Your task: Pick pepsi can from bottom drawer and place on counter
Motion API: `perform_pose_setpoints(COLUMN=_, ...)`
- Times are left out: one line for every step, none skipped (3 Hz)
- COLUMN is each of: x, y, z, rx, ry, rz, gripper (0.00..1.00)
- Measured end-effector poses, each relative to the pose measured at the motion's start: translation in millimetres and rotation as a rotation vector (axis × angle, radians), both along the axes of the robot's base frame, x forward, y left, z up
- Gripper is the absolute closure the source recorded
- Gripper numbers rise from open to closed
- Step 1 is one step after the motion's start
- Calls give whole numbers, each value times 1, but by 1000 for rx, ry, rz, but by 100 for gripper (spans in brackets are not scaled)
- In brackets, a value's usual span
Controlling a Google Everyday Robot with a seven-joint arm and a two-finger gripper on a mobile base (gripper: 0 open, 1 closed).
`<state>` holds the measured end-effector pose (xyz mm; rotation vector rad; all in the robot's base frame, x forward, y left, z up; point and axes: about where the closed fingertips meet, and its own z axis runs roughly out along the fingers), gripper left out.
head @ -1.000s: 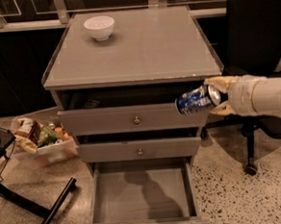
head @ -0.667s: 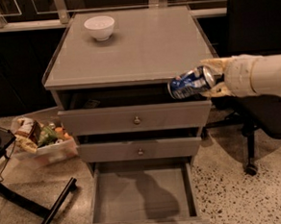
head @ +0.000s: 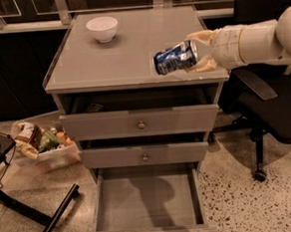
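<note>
My gripper (head: 197,52) reaches in from the right and is shut on the pepsi can (head: 175,57), a dark-blue can held on its side, silvery end pointing right. The can hangs just above the front right part of the counter (head: 126,49), the cabinet's glossy grey top. The bottom drawer (head: 147,200) is pulled open below and its grey inside shows only my arm's shadow.
A white bowl (head: 102,28) stands at the back left of the counter. Two knobbed drawers (head: 141,124) sit above the open one. A black office chair (head: 269,104) is at the right. A tray of snack packets (head: 42,142) lies on the floor at the left.
My gripper has lifted the can from in front of the top drawer up and to the left, to above the counter's front right part.
</note>
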<state>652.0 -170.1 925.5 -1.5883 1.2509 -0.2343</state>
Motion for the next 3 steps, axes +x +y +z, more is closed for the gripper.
perform_pose_setpoints(x=29, y=19, z=7, rx=111, ry=81, rz=17, gripper=100)
perform_pose_setpoints(x=60, y=33, z=5, rx=184, ry=180, rz=14, gripper=100)
perform_pose_setpoints(x=95, y=33, z=-4, rx=257, ry=284, rz=-53, gripper=100)
